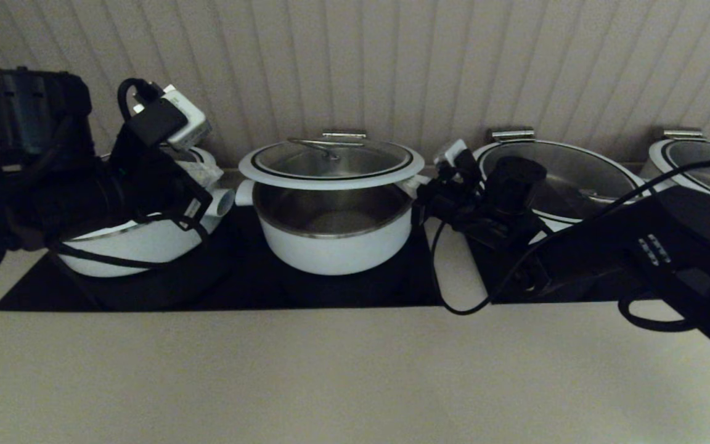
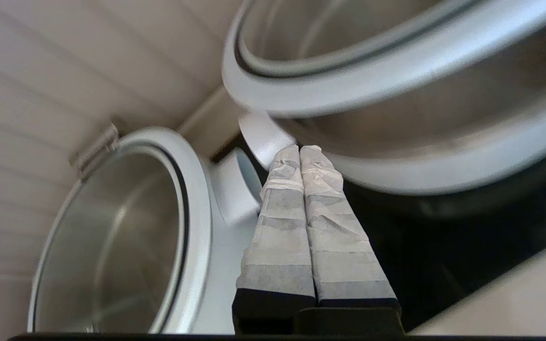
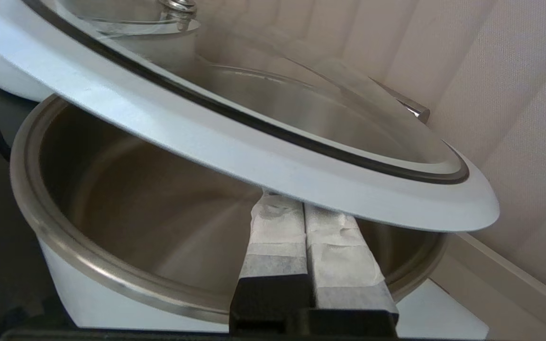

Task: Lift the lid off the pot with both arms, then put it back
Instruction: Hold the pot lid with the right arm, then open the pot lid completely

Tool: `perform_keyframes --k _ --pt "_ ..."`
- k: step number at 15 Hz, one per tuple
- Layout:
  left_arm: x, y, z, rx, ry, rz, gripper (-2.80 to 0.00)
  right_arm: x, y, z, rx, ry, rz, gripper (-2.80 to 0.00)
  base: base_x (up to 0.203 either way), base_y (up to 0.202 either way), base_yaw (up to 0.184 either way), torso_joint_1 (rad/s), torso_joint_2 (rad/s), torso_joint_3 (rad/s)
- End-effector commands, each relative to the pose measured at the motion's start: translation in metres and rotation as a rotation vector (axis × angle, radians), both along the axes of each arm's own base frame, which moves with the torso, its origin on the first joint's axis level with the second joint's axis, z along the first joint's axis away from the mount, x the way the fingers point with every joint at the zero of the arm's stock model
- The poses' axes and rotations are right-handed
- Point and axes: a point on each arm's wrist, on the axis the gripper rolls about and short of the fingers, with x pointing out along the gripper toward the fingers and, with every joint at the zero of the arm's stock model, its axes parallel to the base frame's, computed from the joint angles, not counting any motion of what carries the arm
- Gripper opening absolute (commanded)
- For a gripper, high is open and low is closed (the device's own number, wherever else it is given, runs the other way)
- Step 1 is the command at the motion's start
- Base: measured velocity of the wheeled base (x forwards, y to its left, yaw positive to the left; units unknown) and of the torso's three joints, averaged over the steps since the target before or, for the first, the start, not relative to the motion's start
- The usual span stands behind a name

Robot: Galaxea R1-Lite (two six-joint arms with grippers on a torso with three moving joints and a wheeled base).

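Lid (image 1: 331, 163) level above pot (image 1: 335, 237), only right gripper beneath rim

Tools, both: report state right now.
Left tool: shut, tips left of the raised lid edge, holding nothing.
Right tool: shut, tips under the lid's rim above the pot.

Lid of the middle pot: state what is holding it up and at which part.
The lid rests raised above the pot on one shut gripper under its white rim: the right gripper, at the right side; it does not clamp the lid.
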Motion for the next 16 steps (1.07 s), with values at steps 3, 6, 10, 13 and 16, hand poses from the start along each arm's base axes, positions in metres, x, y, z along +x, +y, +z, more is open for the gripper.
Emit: perform_keyframes --k 3,6,10,13,16 --pt "-0.036 0.008 -0.012 -0.028 0.107 0.012 -2.8 0.0 0.0 0.002 0.005 -0.015 0.0 -2.8 0.0 0.0 0.0 0.0 0.0 0.0" --pt "-0.054 0.011 -0.03 -0.082 0.232 0.029 -2.8 0.001 0.0 0.003 0.006 -0.018 -0.001 -2.8 0.0 0.0 0.0 0.0 0.0 0.0" --pt "-0.05 -0.018 -0.043 -0.219 0.335 -0.017 -2.8 0.001 0.0 0.007 0.012 -0.03 -0.001 -2.8 0.0 0.0 0.0 0.0 0.0 0.0" --pt "-0.03 -0.037 -0.05 -0.299 0.301 -0.043 -2.8 0.0 0.0 0.009 0.014 -0.036 -0.001 -2.8 0.0 0.0 0.0 0.0 0.0 0.0" --pt "-0.009 -0.049 -0.062 -0.325 0.255 -0.061 -2.8 0.0 0.001 0.007 0.013 -0.033 0.0 -2.8 0.0 0.0 0.0 0.0 0.0 0.0"
